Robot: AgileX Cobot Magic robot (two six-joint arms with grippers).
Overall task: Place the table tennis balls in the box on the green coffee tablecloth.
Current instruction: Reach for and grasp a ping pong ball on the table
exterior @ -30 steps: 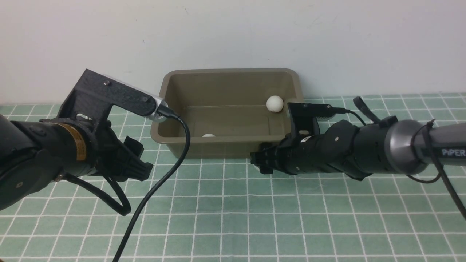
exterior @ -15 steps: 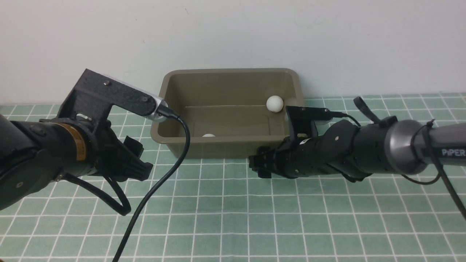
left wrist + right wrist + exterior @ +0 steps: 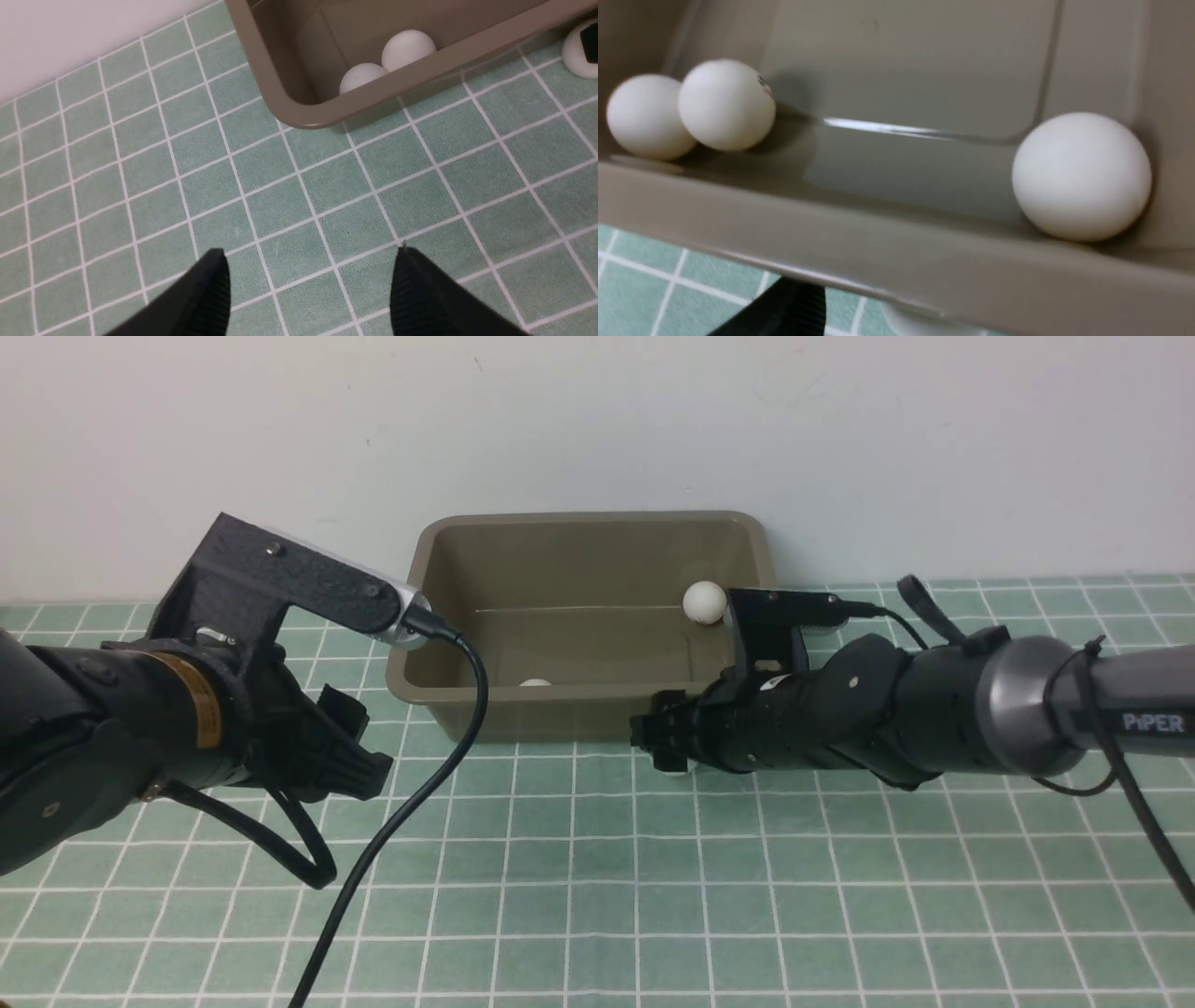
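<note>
Teal-green gridded tablecloth (image 3: 597,915) is filling the lower half of your front view. At left-middle of that frame your left gripper (image 3: 309,254) is hanging over the cloth, near the left front corner of the box (image 3: 579,555) but not touching it. Its fingers (image 3: 210,289) are standing wide apart with only cloth between them.

Your right gripper (image 3: 658,747) is reaching in low from the right edge, with its tip sitting at centre frame just in front of the box's near wall. One loose ball (image 3: 577,60) is lying on the cloth there, just beside that wall, and in the front view it's showing as a white sliver under the tip. In the right wrist view one finger (image 3: 784,308) is showing, with a strip of cloth between it and that ball. The other finger is sitting out of frame. So those jaws are standing wide, clamping nothing.

The box is sitting at upper centre, backing onto the white wall (image 3: 597,420). Three balls are lying inside it: a pair (image 3: 726,105) side by side at the near wall toward the left end, and a single ball (image 3: 704,602) at the right end.
</note>
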